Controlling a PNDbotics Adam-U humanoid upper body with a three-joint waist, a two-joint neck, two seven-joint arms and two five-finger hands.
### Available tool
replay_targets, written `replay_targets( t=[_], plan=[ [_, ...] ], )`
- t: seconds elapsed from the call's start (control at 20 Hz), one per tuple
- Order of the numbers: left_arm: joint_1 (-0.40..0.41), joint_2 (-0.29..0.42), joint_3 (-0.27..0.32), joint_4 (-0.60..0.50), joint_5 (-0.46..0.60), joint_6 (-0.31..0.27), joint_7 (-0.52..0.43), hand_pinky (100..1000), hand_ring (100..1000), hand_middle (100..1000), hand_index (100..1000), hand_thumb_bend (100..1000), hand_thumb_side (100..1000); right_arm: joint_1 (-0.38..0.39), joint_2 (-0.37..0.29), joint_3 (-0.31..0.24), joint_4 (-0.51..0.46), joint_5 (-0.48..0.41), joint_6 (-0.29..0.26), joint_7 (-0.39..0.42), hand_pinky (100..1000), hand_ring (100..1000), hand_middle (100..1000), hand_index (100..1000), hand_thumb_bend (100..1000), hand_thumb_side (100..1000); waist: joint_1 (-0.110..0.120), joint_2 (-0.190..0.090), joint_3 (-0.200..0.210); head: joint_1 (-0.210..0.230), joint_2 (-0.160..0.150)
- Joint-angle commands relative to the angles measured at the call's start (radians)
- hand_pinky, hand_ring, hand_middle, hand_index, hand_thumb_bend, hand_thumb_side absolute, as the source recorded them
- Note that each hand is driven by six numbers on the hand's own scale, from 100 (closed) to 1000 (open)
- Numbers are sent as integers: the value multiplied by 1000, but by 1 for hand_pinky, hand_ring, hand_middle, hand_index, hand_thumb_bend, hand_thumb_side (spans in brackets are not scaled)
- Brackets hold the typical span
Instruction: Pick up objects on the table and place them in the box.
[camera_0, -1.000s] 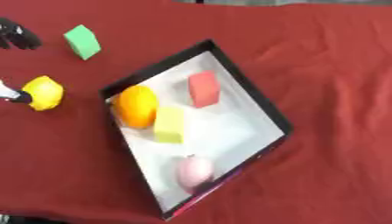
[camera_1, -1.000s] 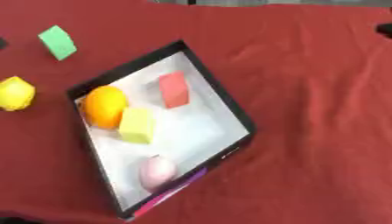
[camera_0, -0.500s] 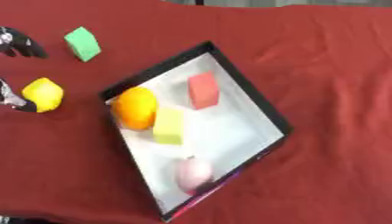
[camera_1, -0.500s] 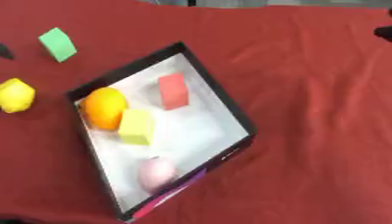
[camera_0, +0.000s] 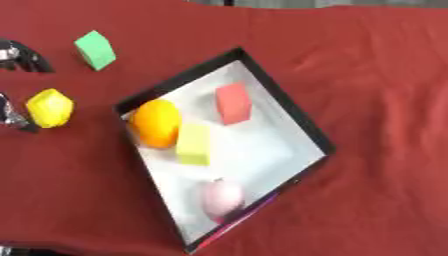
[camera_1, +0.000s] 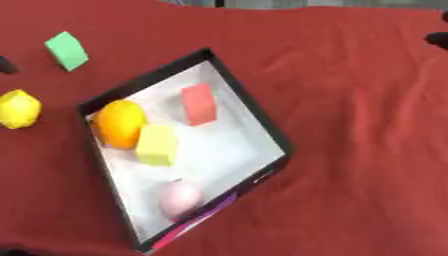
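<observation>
At the far left, the left hand (camera_0: 16, 115) touches the lemon (camera_0: 50, 107); whether it grips, I cannot tell. A green block (camera_0: 94, 49) lies above. The box (camera_0: 289, 114) holds 4 things: orange (camera_0: 157, 123), yellow-green block (camera_0: 193, 144), red block (camera_0: 233, 103), pink ball (camera_0: 222, 196). The right hand (camera_1: 438, 37) barely shows.
</observation>
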Motion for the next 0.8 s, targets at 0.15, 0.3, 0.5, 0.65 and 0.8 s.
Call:
replay_targets(
  t=[0.15, 0.3, 0.5, 0.65, 0.8],
  plan=[
    [-41, -30, 9, 64, -32, -5, 37, 859, 846, 783, 864, 682, 108, -3, -7, -2, -17, 12, 6, 12, 921, 735, 775, 827, 100, 562, 0, -18, -2, 5, -11],
    [-56, -66, 14, 108, -82, -10, 75, 854, 843, 779, 859, 662, 100, -3, -3, 1, -17, 17, 9, 18, 922, 735, 775, 827, 100, 559, -2, -16, -4, 8, -12],
    [-66, -100, 25, 165, -124, -19, 106, 848, 838, 776, 847, 625, 100, -5, 0, 4, -17, 21, 11, 24, 923, 735, 775, 827, 100, 556, -3, -14, -7, 12, -11],
    [-62, -101, 27, 179, -125, -31, 88, 846, 838, 776, 822, 593, 157, -3, 1, 4, -17, 23, 10, 25, 923, 736, 775, 828, 100, 556, -3, -13, -10, 14, -9],
    [-57, -92, 27, 174, -126, -31, 47, 834, 830, 766, 765, 532, 155, -1, 2, 4, -17, 24, 11, 24, 924, 736, 776, 828, 100, 557, -2, -12, -9, 16, -8]
  ],
)
